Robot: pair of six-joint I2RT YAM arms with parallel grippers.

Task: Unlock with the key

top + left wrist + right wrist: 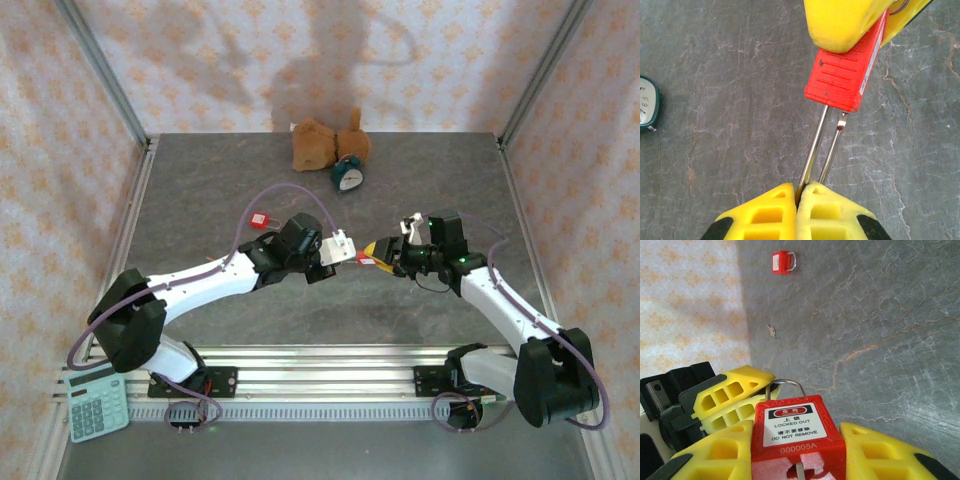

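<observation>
Above the table's middle, my right gripper (796, 436) is shut on the body of a red padlock (796, 427) labelled "LOCKED OUT". My left gripper (799, 190) is shut on that padlock's metal shackle (815, 145). The shackle's free leg ends just outside the red body (842, 75). From above, the two grippers (345, 248) (388, 258) meet nose to nose with the padlock (368, 260) between them. A tiny tan sliver, apparently the key (771, 330), lies loose on the table, apart from both grippers. A thin metal strip sits in the keyhole; I cannot tell what it is.
A second small red padlock (262, 219) lies on the table just behind the left arm. A brown plush toy (325, 143) and a green clock (347, 176) sit at the back. A calculator (98, 402) rests at the near left corner. Patterned walls enclose the table.
</observation>
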